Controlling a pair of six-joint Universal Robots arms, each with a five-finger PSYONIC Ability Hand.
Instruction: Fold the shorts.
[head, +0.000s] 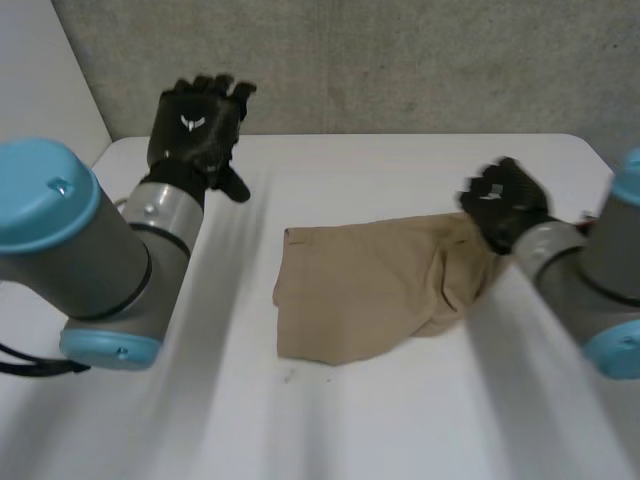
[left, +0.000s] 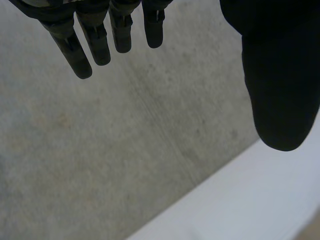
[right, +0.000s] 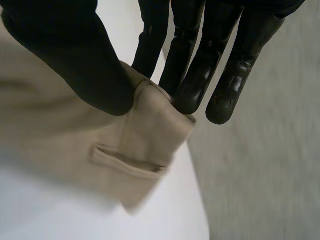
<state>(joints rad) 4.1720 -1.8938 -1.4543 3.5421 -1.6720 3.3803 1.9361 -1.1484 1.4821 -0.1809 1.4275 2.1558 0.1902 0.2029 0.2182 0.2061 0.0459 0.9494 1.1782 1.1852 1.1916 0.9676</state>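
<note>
left hand (head: 197, 125): raised, fingers straight, empty | right hand (head: 508, 203): pinching shorts (head: 370, 285) waistband corner | table (head: 400, 420): shorts

The left hand (head: 195, 125) is raised with fingers straight; the right hand (head: 507, 205) pinches the shorts (head: 360, 290) between thumb and fingers.

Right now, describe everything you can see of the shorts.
The shorts are tan, of plain woven-looking cloth, lying rumpled near the middle of the white table. Their end toward the robot's right is lifted and bunched, where the right robot hand pinches a stitched edge between thumb and fingers. What looks like a belt loop sits beside that grip, so it is probably the waistband. The rest lies on the table; the left robot hand is raised, open, clear of them.
</note>
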